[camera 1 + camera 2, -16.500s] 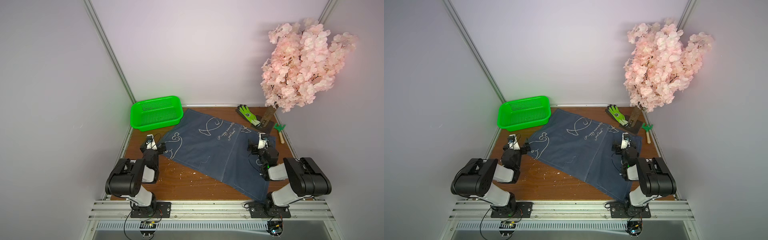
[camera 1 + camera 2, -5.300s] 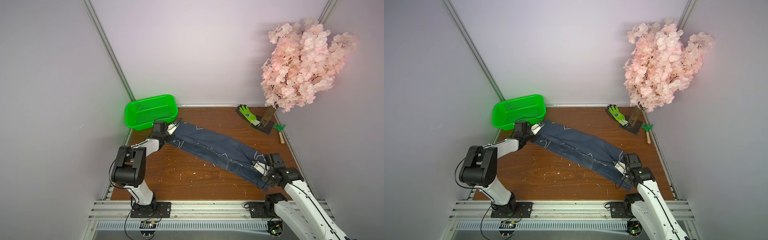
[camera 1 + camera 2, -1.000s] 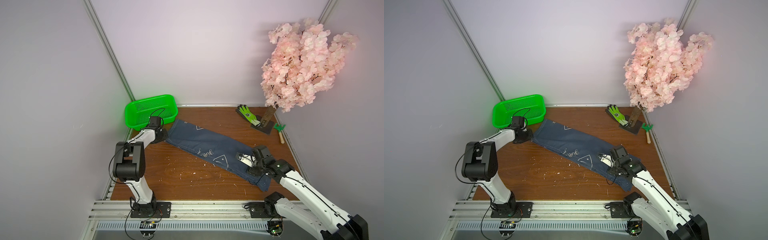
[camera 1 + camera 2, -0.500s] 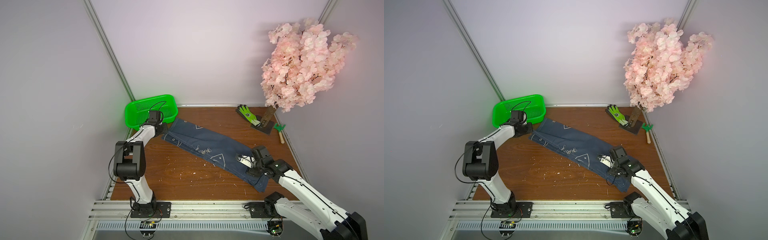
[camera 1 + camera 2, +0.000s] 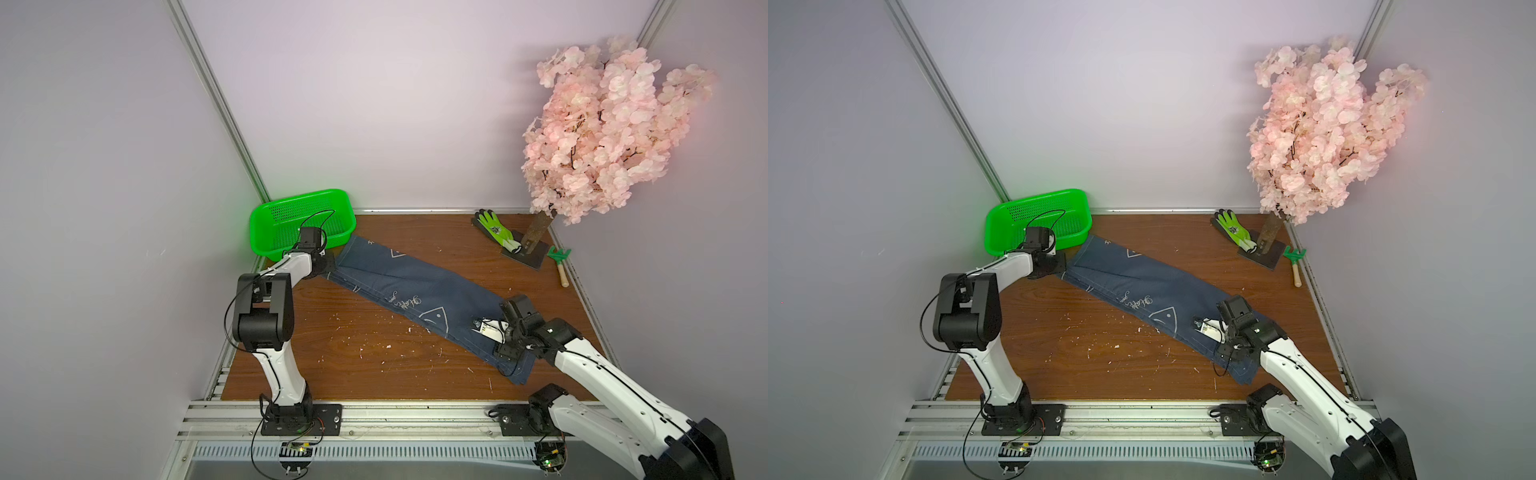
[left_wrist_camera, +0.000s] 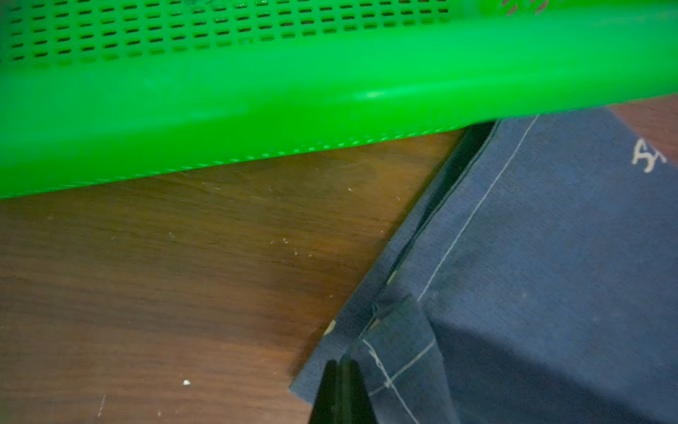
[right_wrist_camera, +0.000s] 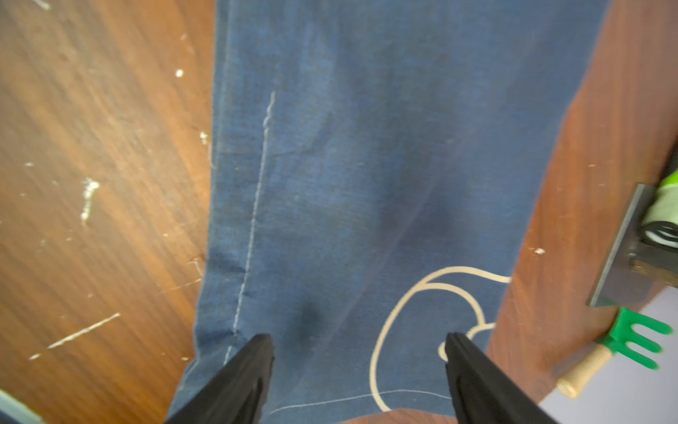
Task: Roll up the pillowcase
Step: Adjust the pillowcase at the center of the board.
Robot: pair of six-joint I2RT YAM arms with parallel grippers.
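One green basket (image 5: 300, 195), its perforated floor in plain view, sits at the far-left corner of the table (image 5: 353, 357). The single pillowcase (image 5: 415, 282), folded into a long strip, lies diagonally, its long axis running from beside the basket to the near right. The left gripper (image 6: 341, 370) pinches its far-left edge; the right gripper (image 7: 357, 341) hovers spread wide over the near-right end. One glove (image 5: 494, 226), one rake (image 5: 559, 257) and one blossom tree (image 5: 602, 137) occupy the far right.

The pillowcase (image 5: 415, 278) is denim-blue with white stitched outlines, the basket (image 5: 299, 195) bright green, the tabletop (image 5: 353, 353) brown wood-grain.
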